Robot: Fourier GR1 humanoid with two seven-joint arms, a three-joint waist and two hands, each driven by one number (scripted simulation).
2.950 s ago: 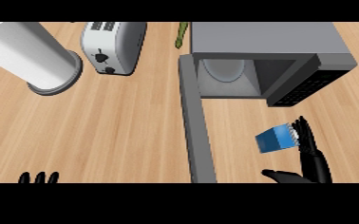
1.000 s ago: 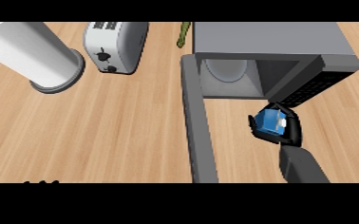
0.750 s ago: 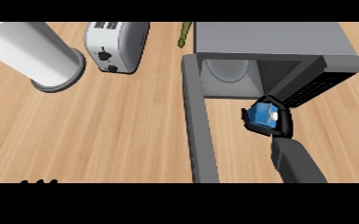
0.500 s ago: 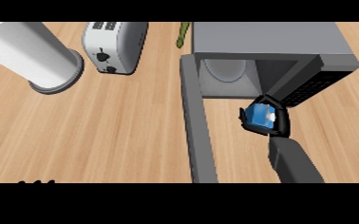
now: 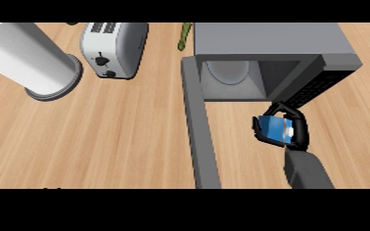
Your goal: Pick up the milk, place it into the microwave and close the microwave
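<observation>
Your right hand (image 5: 299, 132) curls round the blue milk carton (image 5: 274, 126). It hangs just before the open microwave (image 5: 267, 39), above the table (image 5: 130, 127).

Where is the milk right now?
In the head view the milk is at the right, held in the right hand, just in front of the open microwave, right of its door.

The black right hand (image 5: 298, 133) wraps the blue milk carton (image 5: 271, 126), hiding part of its left and lower edges; the tall white cylinder (image 5: 36, 63) runs off the left edge; the thin green object (image 5: 185, 35) is too small to name.
</observation>
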